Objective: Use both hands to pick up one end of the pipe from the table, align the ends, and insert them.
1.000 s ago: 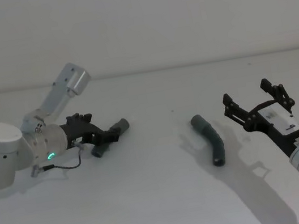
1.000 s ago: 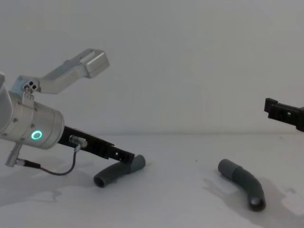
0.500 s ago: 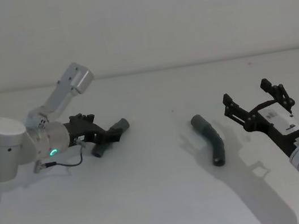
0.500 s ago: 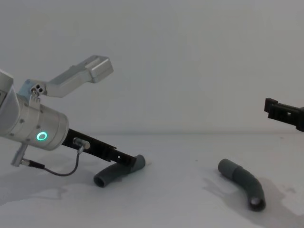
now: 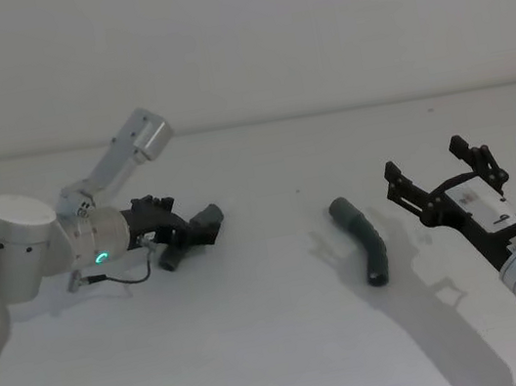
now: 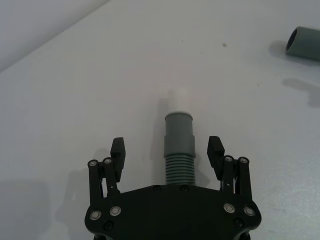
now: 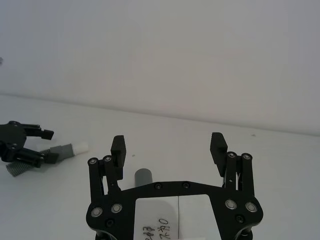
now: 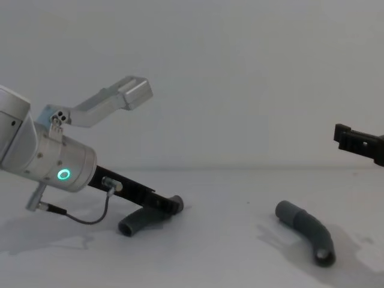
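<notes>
Left gripper (image 6: pixel 167 146) astride half-hidden pipe (image 6: pixel 178 131)

Plain, seemingly white wall (image 5: pixel 308 16) behind.

The desk (image 5: pixel 284 347) is a plain, matte, off-white surface that runs back to a pale wall (image 5: pixel 231 29). Two bent, dark-grey pipe pieces lie on it, well apart. The left pipe (image 5: pixel 169 259) lies on the desk's left side, one open end toward the front and the other angled back and toward the centre. The left wrist view shows its ribbed middle, a smooth grey cuff (image 6: pixel 178 135) and a narrower white tip (image 6: pixel 178 98). The right pipe (image 5: pixel 365 242) lies right of centre, curved, one end toward the back and its open end toward the front. A tiny dark speck (image 5: pixel 298 190) sits between the two pieces, toward the back.
</notes>
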